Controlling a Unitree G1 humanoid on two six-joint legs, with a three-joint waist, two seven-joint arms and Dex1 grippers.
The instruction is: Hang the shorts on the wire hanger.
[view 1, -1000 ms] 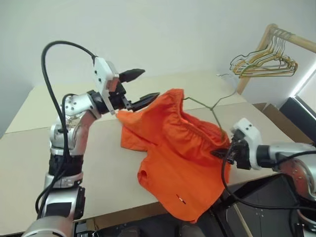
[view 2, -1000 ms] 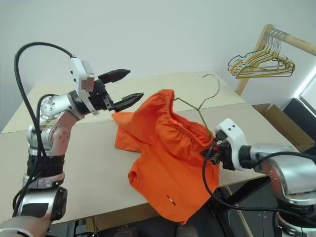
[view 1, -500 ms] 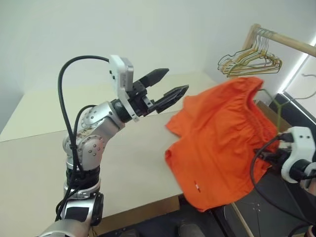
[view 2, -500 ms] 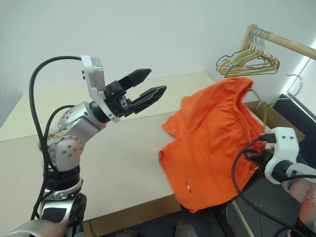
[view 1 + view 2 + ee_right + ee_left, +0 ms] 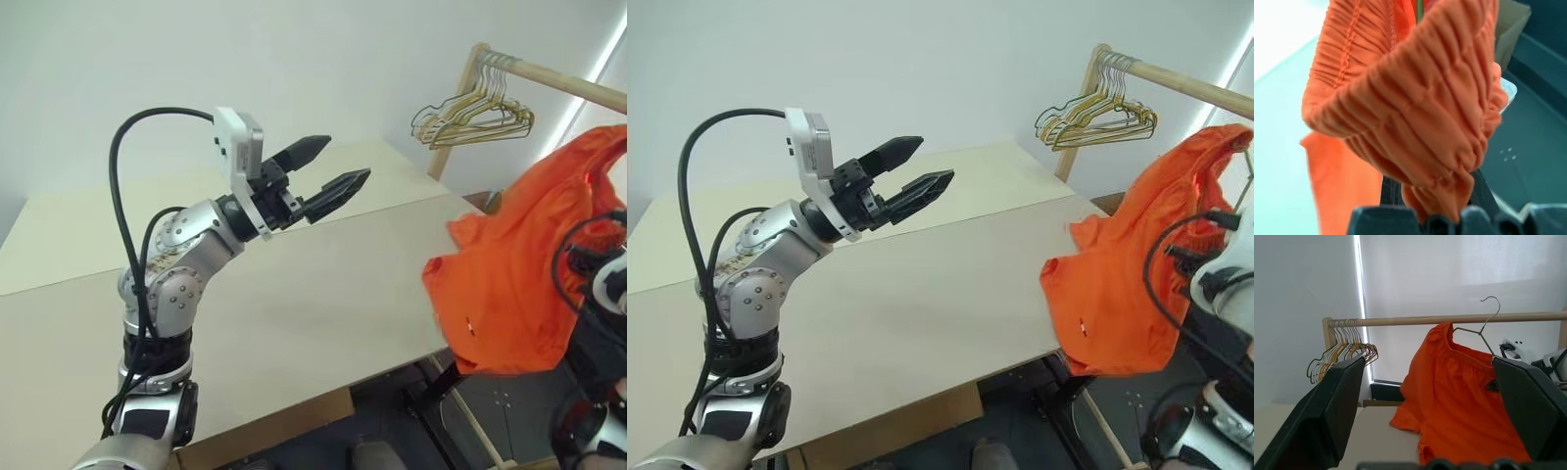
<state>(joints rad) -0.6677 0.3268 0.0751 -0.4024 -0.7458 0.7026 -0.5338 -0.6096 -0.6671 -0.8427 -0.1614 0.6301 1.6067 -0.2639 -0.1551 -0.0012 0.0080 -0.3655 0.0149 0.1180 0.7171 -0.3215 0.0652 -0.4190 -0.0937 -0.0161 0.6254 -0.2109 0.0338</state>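
Note:
The orange shorts (image 5: pixel 509 284) hang in the air past the table's right edge, their waistband threaded on the wire hanger (image 5: pixel 1469 331). The hanger's hook points up, just in front of the wooden rail. My right gripper (image 5: pixel 1426 208) is shut at the hanger's end, with the gathered waistband bunched over its fingers, which are mostly hidden by fabric. Raised above the middle of the table, my left gripper (image 5: pixel 345 160) stands open and empty, well to the left of the shorts. Its two black fingers (image 5: pixel 1327 416) frame the shorts in the left wrist view.
A wooden clothes rail (image 5: pixel 549 76) stands at the back right with a bunch of gold and green wire hangers (image 5: pixel 475 116) near its post. The beige table (image 5: pixel 294 294) ends just left of the shorts. Dark equipment sits on the floor below them.
My right gripper swung the hanger and shorts to the right and up, off the table. The view has turned to the right. My left gripper stays open, hardly moved.

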